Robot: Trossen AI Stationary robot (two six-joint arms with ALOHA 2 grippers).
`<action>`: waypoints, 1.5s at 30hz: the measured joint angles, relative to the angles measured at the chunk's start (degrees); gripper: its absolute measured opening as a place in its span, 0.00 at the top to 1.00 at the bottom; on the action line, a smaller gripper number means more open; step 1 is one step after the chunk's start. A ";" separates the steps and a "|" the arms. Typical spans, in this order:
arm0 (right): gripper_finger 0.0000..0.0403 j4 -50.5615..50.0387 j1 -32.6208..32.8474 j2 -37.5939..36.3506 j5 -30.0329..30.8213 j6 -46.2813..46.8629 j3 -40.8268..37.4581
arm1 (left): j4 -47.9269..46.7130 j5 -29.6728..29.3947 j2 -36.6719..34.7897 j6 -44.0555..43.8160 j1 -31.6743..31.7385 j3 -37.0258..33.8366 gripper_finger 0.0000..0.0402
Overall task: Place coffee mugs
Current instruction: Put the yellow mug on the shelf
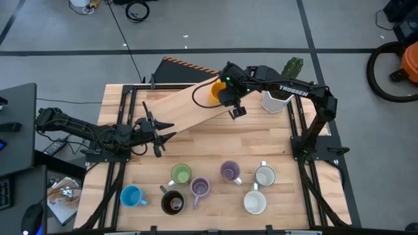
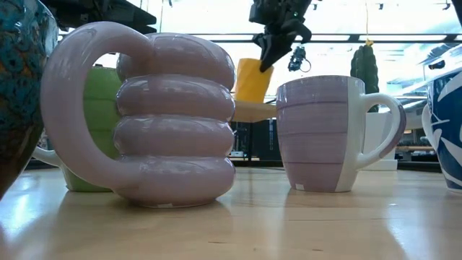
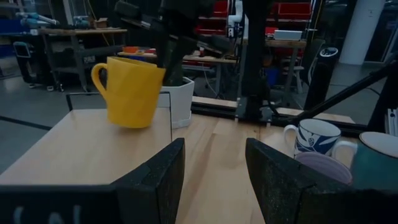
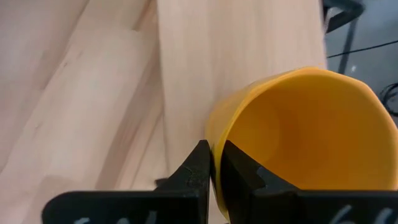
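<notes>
Wooden and pale, the bench [image 1: 274,140] carried everything. Going left to right in the high view, the left gripper [image 1: 163,132] waited at about nine o'clock, high over the boards with its fingers spread and nothing between them, probably parked out of the way.

Along the six o'clock edge stood seven coffee mugs: the blue mug [image 1: 132,196], the dark brown mug [image 1: 172,203], the green mug [image 1: 181,173], two lilac mugs [image 1: 200,188], then two white mugs [image 1: 264,175], each apart from its neighbours, which looked like a deliberate row.

Toward twelve o'clock a slanted wooden board [image 1: 176,111] lay across the bench. Over its far end the right gripper [image 4: 212,167] pinched the wall of the orange mug [image 1: 215,91], one finger inside the rim and one outside; a rim grip likely suited carrying it upright. The mug seemed lifted off the board, not yet placed.

At one o'clock the white cactus pot [image 1: 275,101] stood untouched.
</notes>
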 joint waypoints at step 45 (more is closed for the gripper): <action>0.71 1.49 -6.46 -0.17 2.86 -4.37 0.00 | 0.31 0.00 0.00 0.12 0.00 -0.01 0.56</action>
